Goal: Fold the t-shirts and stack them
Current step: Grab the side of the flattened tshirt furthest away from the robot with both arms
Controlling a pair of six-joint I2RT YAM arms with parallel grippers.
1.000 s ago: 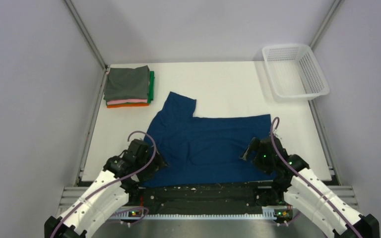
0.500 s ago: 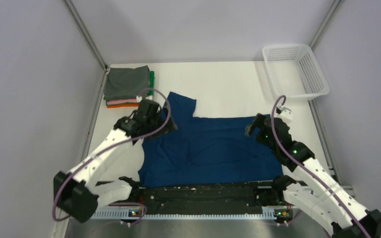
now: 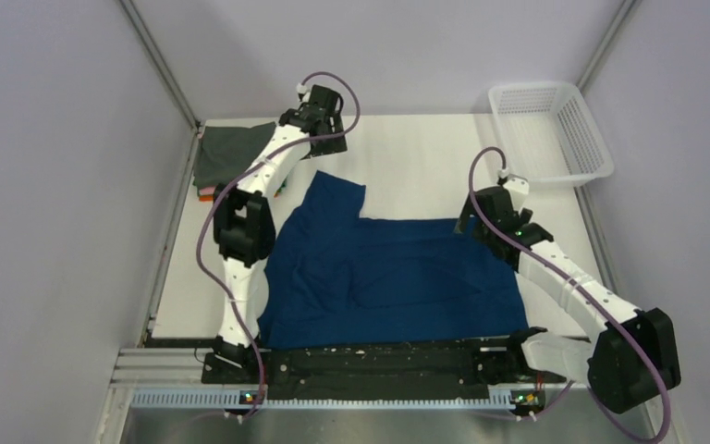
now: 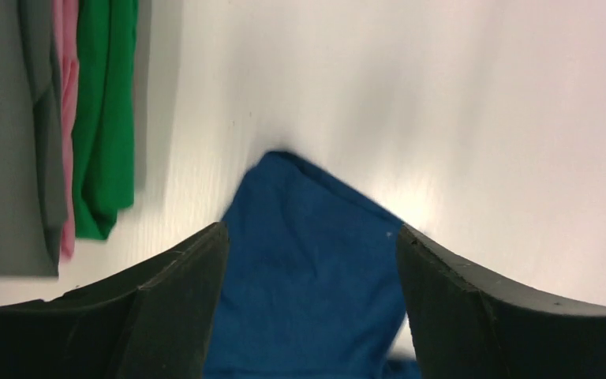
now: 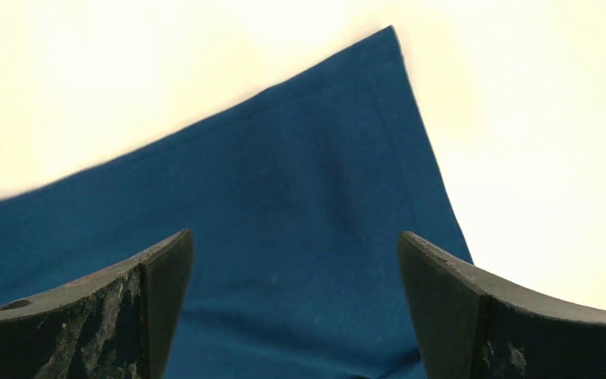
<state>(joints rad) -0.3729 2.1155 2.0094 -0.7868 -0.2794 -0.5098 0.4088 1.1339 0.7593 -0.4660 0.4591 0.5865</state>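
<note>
The navy blue t-shirt (image 3: 388, 277) lies spread on the white table, plain side up, no print showing. One sleeve (image 3: 337, 194) points to the far left. My left gripper (image 3: 322, 118) is open above the sleeve tip, and the sleeve (image 4: 308, 260) shows between its fingers in the left wrist view. My right gripper (image 3: 479, 220) is open over the shirt's far right corner (image 5: 363, 95). Neither holds cloth. The stack of folded shirts (image 3: 226, 157) sits at the far left, partly behind my left arm: grey (image 4: 0, 118), pink (image 4: 67, 118), green (image 4: 106, 103).
A white mesh basket (image 3: 547, 134) stands at the far right corner. Bare white table (image 3: 416, 162) lies between the stack and the basket. Grey walls close in on both sides. The black rail (image 3: 379, 356) runs along the near edge.
Both arms have reached away from the near edge. The left gripper has swung to the far sleeve beside the stack, the right to the shirt's far right corner. The shirt has barely shifted.
</note>
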